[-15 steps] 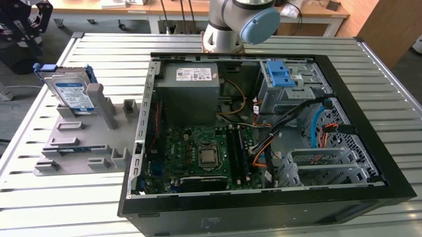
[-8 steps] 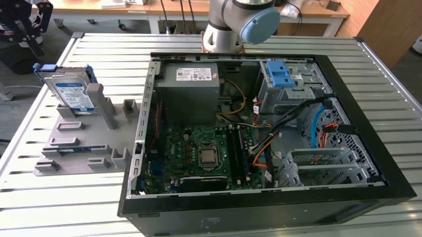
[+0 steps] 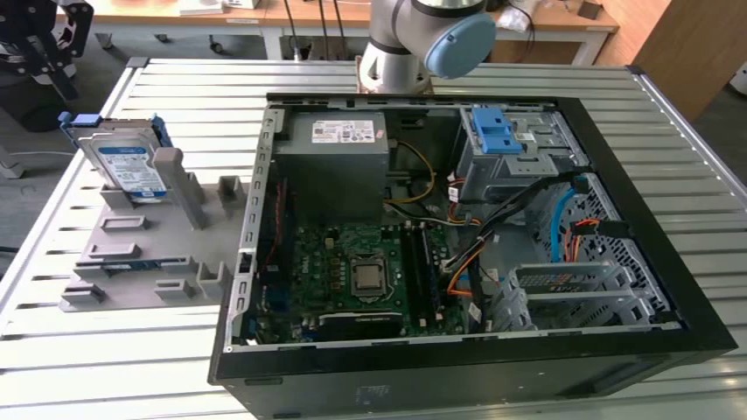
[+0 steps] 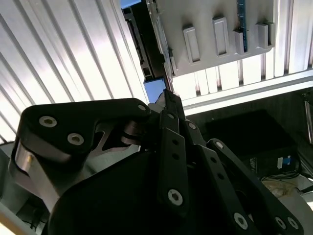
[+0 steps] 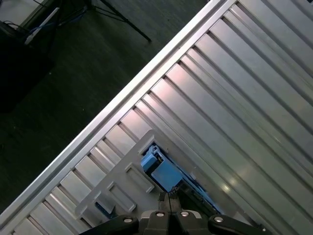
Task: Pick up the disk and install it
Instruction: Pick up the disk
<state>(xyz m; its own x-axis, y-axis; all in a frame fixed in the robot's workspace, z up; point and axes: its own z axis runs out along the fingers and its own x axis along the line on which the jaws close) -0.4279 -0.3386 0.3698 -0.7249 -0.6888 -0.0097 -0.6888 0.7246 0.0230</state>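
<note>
The gripper [image 5: 168, 197] has its two fingers brought together, tips meeting with no gap between them in both wrist views, and nothing is clamped between them. In the first wrist view the closed tips point at the blue carrier edge of the disk [image 5: 162, 171]; whether they touch it cannot be told.

In the exterior view the disk [image 3: 126, 163] stands on edge in a slot of the grey holder block [image 3: 138, 255], label facing outward. The block lies on the slatted metal table [image 3: 187, 87] at the exterior view's left, just beside the open computer case [image 3: 467, 372]. Inside the case, a light-blue latch [image 3: 495, 131] sits on the drive cage, near the grey power-supply box [image 3: 338, 149].
</note>
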